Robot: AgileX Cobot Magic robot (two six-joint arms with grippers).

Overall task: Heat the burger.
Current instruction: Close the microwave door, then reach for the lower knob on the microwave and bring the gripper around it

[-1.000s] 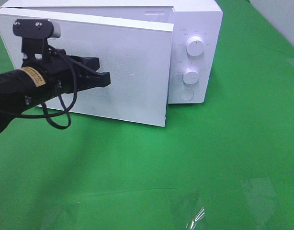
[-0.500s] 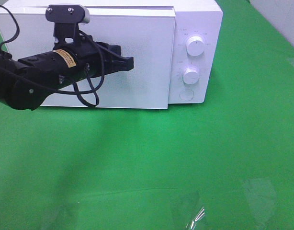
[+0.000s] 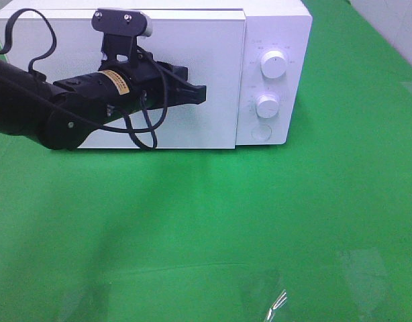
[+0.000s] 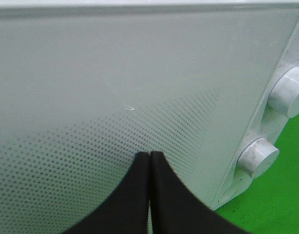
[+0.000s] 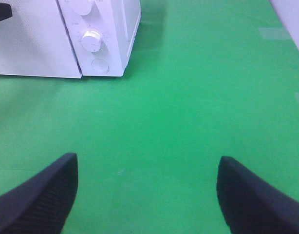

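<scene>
Exterior high view: the left claw [image 3: 203,94], tips pressed together, sits before the closed door [image 3: 199,127] of the white microwave [image 3: 276,27]. The arm's yellow label [image 3: 117,79] is unreadable. Only the right wrist view shows the right claw [image 5: 147,163], jaws apart over the green tabletop [image 5: 188,73]. No view shows the burger.

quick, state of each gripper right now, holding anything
left gripper: shut, holding nothing, tips by the microwave door
right gripper: open, holding nothing
</scene>
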